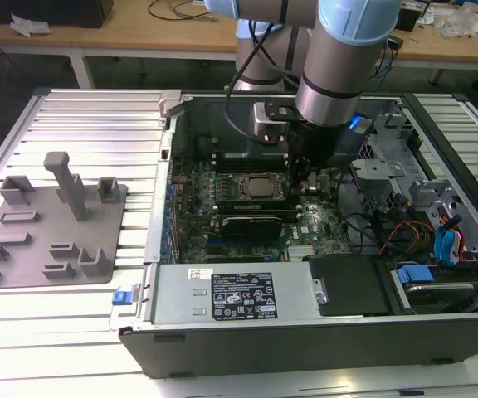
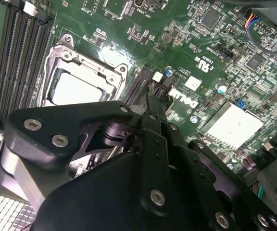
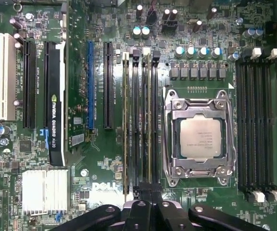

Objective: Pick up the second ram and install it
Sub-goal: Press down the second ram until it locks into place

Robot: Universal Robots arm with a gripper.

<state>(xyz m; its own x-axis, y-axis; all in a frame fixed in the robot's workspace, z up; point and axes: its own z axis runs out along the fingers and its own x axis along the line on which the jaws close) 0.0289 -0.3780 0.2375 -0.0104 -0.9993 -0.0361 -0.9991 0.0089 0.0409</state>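
Setting: open computer case (image 1: pixel 305 344) lying on a slatted metal table (image 1: pixel 98 124), motherboard (image 3: pixel 97 166) facing up.

Arm: reaching straight down into the case from above, wrist over the middle of the board in the exterior view.

Gripper (image 3: pixel 145 191): low over the board beside the CPU socket (image 3: pixel 200 137), tips at one end of the bank of memory slots next to that socket.

Pincer state: fingers drawn together into one narrow black blade in the second wrist view (image 2: pixel 150 103). Cannot tell whether a thin board edge is pinched between them.

Second ram (image 3: pixel 150 120): standing on edge in a slot of that bank, on the socket side, in line with the fingertips and running away from them along the slot.

Other stick (image 3: pixel 125 120): upright in the same bank, a few slots over, on the side away from the socket.

Graphics card (image 3: pixel 54 110): seated in an expansion slot, well apart from the gripper.

Grey holder tray (image 1: pixel 52 224): on the table outside the case, toward the exterior view's left.
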